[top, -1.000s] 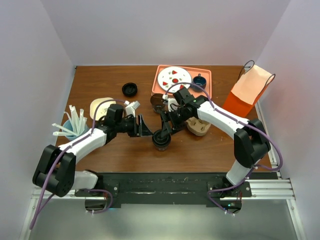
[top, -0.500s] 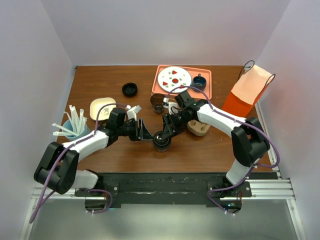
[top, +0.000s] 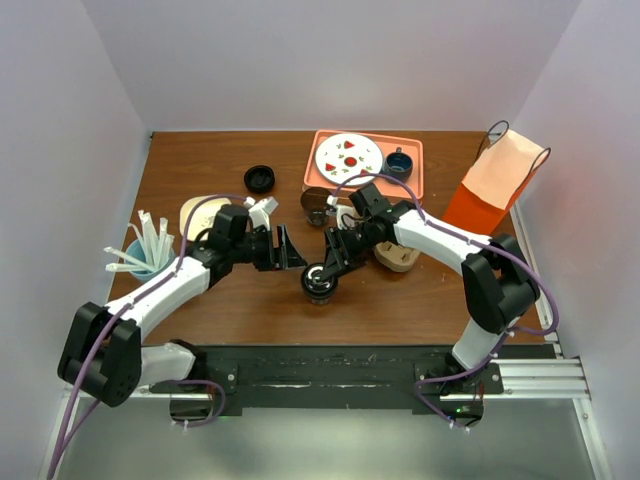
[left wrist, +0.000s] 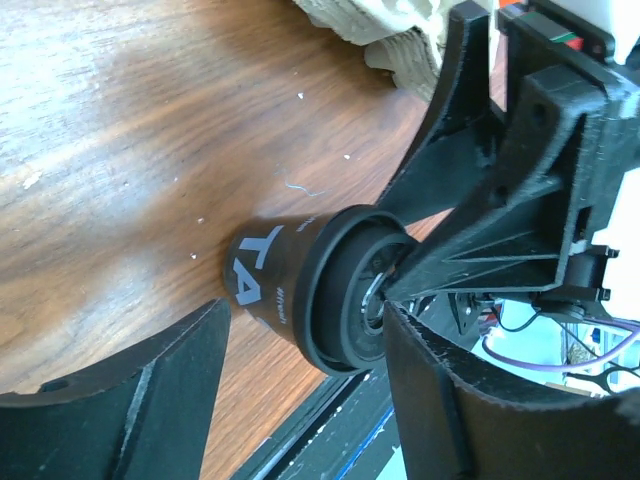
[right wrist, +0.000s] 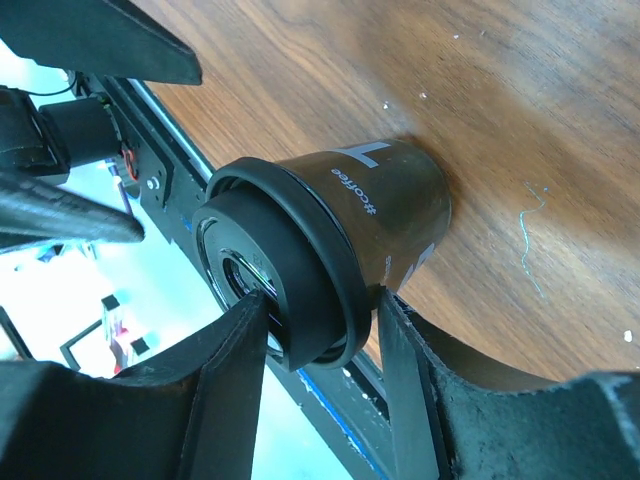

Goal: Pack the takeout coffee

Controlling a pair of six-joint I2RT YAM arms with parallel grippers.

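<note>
The takeout coffee [top: 319,284], a dark cup with a black lid, stands upright on the wooden table near the front middle. My right gripper [top: 328,268] is shut on it from the right. In the right wrist view one finger presses the lid top and the other sits under the lid rim against the cup [right wrist: 390,200], with the right gripper [right wrist: 320,300] straddling the lid. My left gripper [top: 290,252] stands open just left of the cup. In the left wrist view the cup [left wrist: 280,270] sits just past the spread left gripper [left wrist: 305,320], untouched by it.
An orange tray [top: 412,148] at the back holds a plate [top: 348,156] and a blue mug [top: 399,160]. An orange paper bag [top: 495,185] stands at the right. A cardboard carrier [top: 396,256], a black disc [top: 260,179], a cream dish [top: 198,214] and a cup of straws [top: 145,255] lie around.
My right gripper has narrowed onto the cup's lid. My left gripper has widened and drawn slightly back and away from the cup.
</note>
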